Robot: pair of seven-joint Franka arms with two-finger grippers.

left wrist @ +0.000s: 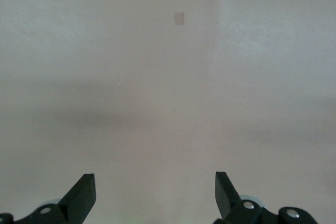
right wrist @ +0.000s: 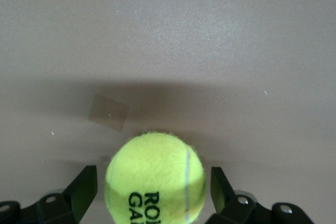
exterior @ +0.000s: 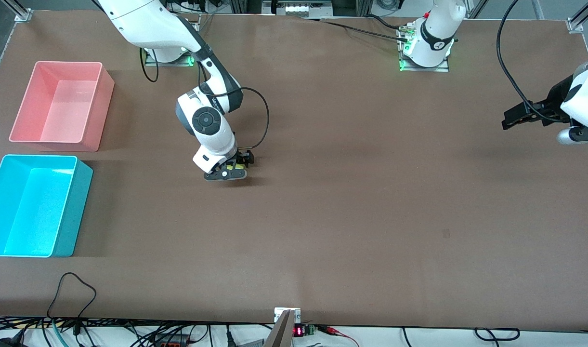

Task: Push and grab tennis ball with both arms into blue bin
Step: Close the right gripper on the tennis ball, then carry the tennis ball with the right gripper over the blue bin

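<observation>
Between the spread fingers of the right gripper [right wrist: 154, 195], the right wrist view shows the tennis ball [right wrist: 155, 177] on the bench [exterior: 351, 193], small gaps either side, dark letters "RO" over "GA" readable. From the front only a yellow sliver [exterior: 234, 166] shows, left of frame centre, blue bin [exterior: 74, 202] at lower left. At the right edge the left gripper [left wrist: 155, 195] waits, fingers spread over bare bench.

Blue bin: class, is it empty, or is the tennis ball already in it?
Empty. The blue bin shows only bare floor; the tennis ball sits on the table between the right gripper's fingers.
</observation>
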